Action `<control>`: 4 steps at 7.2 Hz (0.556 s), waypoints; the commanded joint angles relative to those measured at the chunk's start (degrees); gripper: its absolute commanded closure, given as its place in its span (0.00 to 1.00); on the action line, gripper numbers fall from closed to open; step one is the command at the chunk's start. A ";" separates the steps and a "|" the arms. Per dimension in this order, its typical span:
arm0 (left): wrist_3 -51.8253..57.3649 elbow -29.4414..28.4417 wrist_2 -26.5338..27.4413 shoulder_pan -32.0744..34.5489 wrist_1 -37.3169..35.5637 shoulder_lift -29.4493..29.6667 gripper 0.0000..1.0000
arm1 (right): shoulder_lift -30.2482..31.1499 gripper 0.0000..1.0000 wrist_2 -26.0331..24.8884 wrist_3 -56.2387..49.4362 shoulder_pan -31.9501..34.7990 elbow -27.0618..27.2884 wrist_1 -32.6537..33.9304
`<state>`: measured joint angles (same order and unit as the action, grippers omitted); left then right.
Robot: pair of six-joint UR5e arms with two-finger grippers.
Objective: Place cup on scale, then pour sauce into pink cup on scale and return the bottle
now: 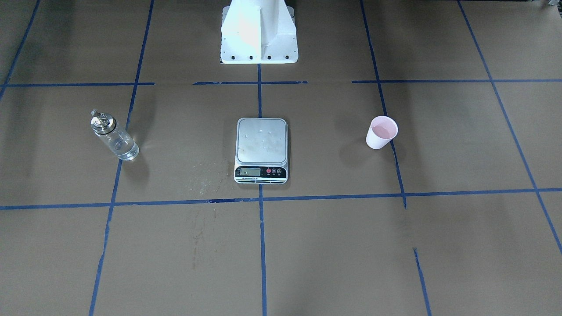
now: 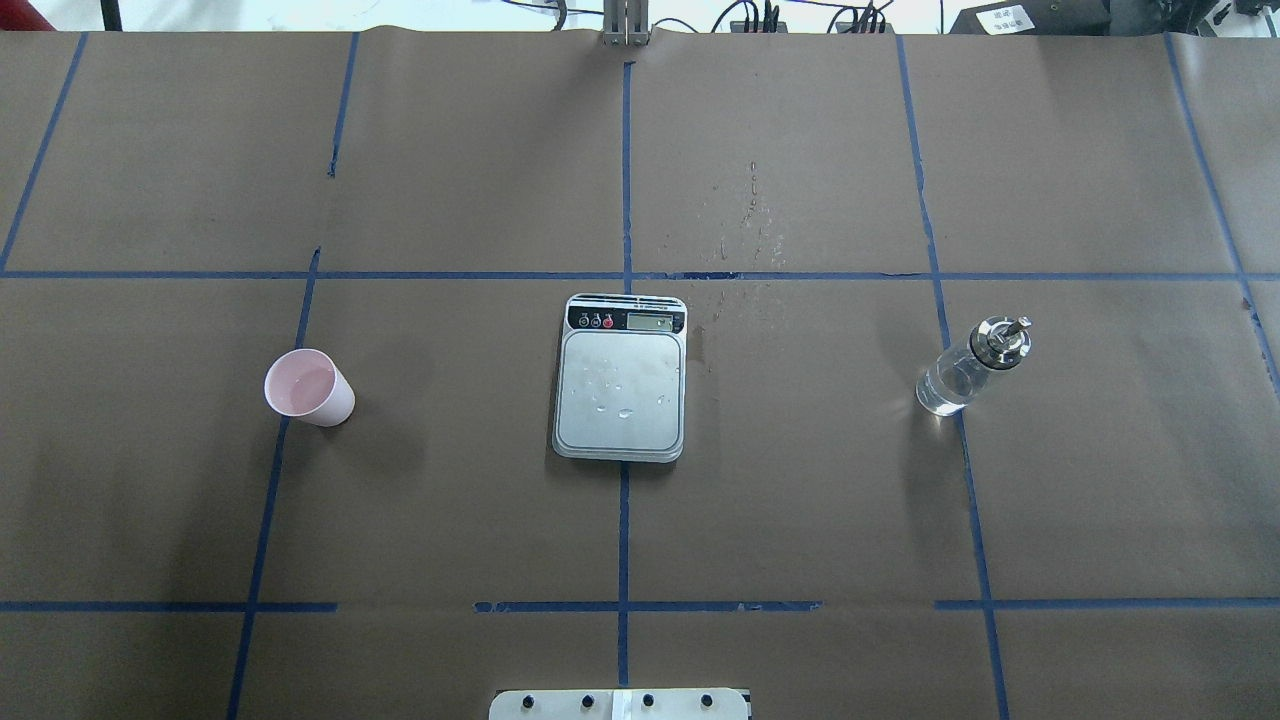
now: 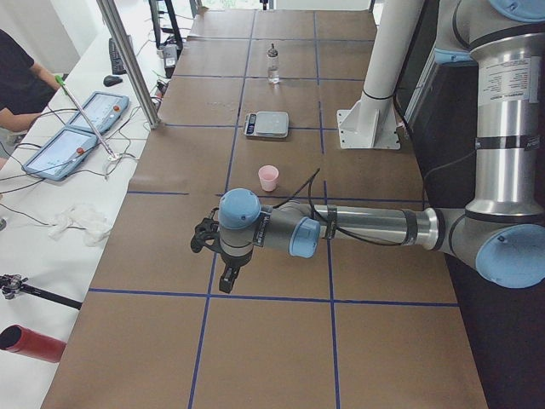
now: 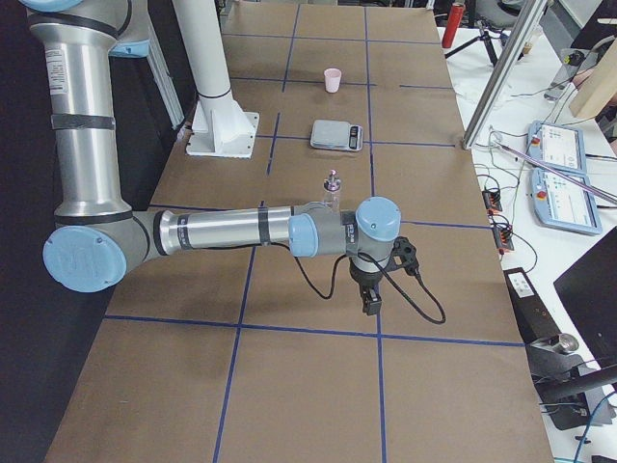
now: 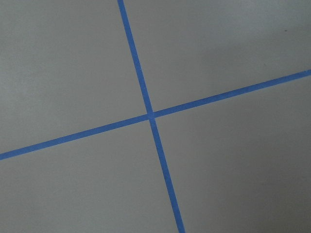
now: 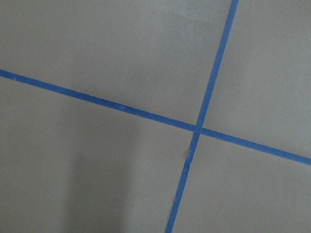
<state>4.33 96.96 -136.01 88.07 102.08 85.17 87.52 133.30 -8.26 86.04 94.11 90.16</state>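
brown paper desk (image 2: 800, 500), left hand (image 3: 228, 279) and right hand (image 4: 370, 302) over bare paper, how far open cannot be told, nothing seen held, pink cup (image 2: 308, 388) upright well left of the silver scale (image 2: 621, 385), glass bottle (image 2: 968, 368) well right, scale print unreadable

A robotics lab is shown. The table (image 2: 800, 500) is covered in brown paper and gridded with blue tape (image 2: 624, 520); a white pedestal (image 1: 259, 35) is bolted to it, and a left arm (image 3: 366, 228) and right arm (image 4: 222, 231) are stretched over it. Teach pendants (image 3: 95, 111), cables (image 4: 496, 207) and an aluminium post (image 3: 128, 60) are set along a side bench (image 3: 25, 247), where a person (image 3: 21, 72) is seated; more cables are strung past the table's far edge
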 commanded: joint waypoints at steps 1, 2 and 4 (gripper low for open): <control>1.55 1.99 -1.53 0.17 -0.39 -0.70 0.00 | -0.07 0.00 0.03 0.00 0.00 -0.24 -0.07; 1.91 2.35 -1.63 0.26 -0.39 -1.05 0.00 | 0.19 0.00 0.03 0.00 0.00 -0.33 -0.16; 1.39 2.53 -1.53 0.18 -0.13 -0.97 0.00 | 0.63 0.00 0.03 -0.09 0.00 -0.07 -0.69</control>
<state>6.02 99.24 -137.29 88.29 101.80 84.24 87.97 133.37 -8.32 86.05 93.85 89.70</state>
